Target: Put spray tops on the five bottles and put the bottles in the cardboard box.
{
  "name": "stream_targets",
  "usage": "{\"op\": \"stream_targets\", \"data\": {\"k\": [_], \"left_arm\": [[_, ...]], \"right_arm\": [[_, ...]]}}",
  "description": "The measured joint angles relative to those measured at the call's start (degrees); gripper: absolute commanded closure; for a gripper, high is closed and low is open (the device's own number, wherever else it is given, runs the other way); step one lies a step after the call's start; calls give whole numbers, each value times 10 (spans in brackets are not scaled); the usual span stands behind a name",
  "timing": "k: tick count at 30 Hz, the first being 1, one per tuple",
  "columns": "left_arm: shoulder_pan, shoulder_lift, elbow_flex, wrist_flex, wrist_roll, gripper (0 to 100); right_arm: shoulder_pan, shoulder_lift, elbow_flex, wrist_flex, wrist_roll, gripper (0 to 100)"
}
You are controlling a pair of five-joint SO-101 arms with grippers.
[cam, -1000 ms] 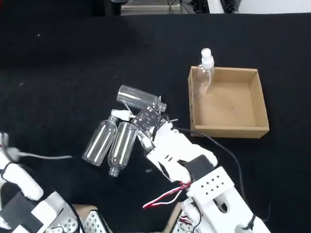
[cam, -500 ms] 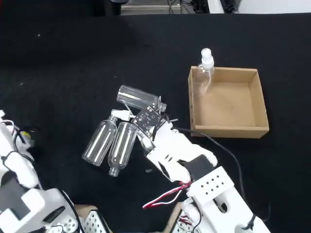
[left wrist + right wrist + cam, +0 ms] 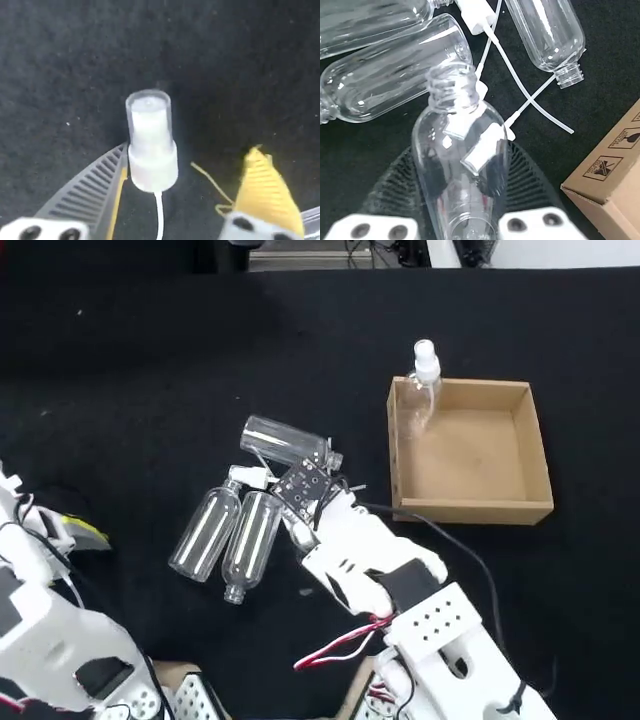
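My right gripper [image 3: 462, 155] clamps an uncapped bottle [image 3: 457, 125], neck outward, apparently for capping; my left gripper [image 3: 189, 150], fingers wide, straddles the spray top [image 3: 151, 145].

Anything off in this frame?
Three clear plastic bottles lie on their sides, bunched on the black table; a loose white spray top sits among them, its thin tube crossing another. No spill or break visible.
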Motion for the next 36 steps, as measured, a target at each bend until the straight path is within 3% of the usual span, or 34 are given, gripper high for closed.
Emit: {"op": "stream_targets", "data": {"k": [6,12,18,24,28,36], "left_arm": [[4,33,-55,10,-1,973],[5,35,-69,9,-70,970],[3,18,-78,35,-77,970],[3,-135,-123,113,-78,970],[55,-240,-155,159,-77,971],[215,-353,-310,187,98,971]], "right_arm": [[0,0,0,0,0,987],[0,0,0,0,0,987],[0,0,0,0,0,988],[0,-42,-25,23,-12,988],[0,-119,-49,33,-56,988],[-1,-247,10,-131,-120,988]]}}
